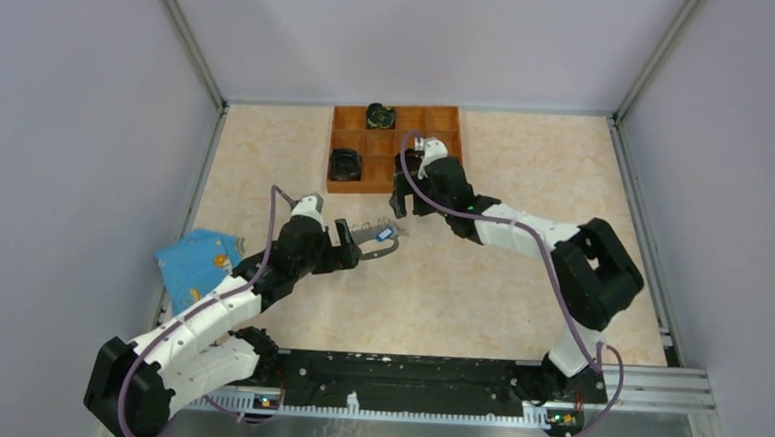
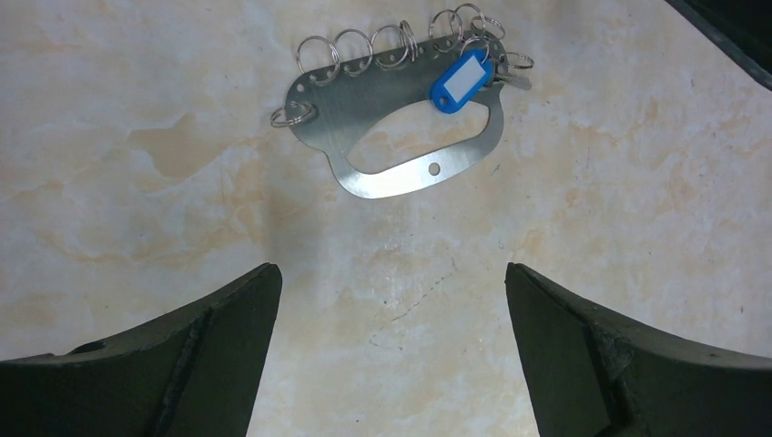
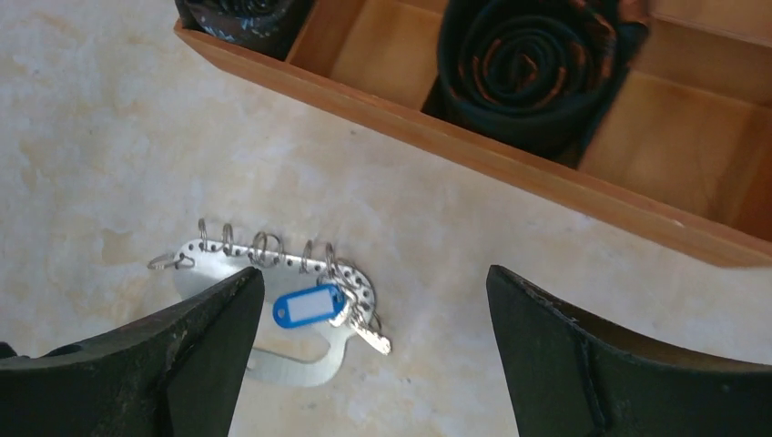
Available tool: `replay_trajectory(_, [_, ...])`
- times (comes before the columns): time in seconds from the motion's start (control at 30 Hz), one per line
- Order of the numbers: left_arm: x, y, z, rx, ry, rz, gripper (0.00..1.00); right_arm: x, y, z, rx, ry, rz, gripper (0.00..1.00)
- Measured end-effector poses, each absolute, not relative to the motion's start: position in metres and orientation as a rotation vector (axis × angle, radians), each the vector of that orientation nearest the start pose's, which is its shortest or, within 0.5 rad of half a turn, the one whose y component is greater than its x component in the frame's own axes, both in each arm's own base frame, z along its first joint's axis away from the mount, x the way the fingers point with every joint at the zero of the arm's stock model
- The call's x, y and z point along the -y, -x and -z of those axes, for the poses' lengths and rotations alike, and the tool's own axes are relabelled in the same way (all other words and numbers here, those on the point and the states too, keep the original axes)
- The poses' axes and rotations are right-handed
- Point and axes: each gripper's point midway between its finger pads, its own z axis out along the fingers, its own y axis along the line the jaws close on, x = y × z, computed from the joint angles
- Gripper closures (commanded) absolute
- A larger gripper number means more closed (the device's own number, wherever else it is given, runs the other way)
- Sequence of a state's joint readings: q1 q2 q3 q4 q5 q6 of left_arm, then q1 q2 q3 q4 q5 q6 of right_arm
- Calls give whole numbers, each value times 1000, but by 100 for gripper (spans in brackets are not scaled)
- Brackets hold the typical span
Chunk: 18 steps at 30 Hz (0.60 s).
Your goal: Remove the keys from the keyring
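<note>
Keys [image 2: 464, 78] attached to keyring [image 2: 364, 114], flat on table [image 2: 137, 228].

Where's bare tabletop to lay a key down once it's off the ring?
Widest: the near middle, between keyring and base rail. Also bare: right of the tray to the far-right corner, and left of the tray, beyond the blue packet. Crowded: around the keyring, left gripper beside it, right gripper between it and the tray.

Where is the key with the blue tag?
In the top view, the key lies mid-table, attached to the keyring, between the left hand and the right hand, just nearer than the wooden tray.
</note>
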State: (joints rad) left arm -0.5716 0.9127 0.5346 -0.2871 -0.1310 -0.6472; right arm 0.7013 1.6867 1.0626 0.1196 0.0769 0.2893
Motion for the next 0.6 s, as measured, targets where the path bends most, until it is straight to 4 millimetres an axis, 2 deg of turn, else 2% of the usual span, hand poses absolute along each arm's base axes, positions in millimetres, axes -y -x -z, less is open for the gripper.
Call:
replay_trajectory(0.23, [156,-231,-95,-2290,205,563,2,-358,-393,-94,-2114,485,-595,23])
replay_trajectory(0.4, [154,-229,-103,-2251,232,596,2,-379,-382,-63,-2161,543,-605,29])
replay_trajectory(0.47, [154,-228,-105,-2239,239,607,1,-384,-376,-55,-2174,553,-612,36])
replay_trajectory(0.6, [152,-224,-100,-2245,259,612,2,-387,-365,-45,-2196,547,-632,58])
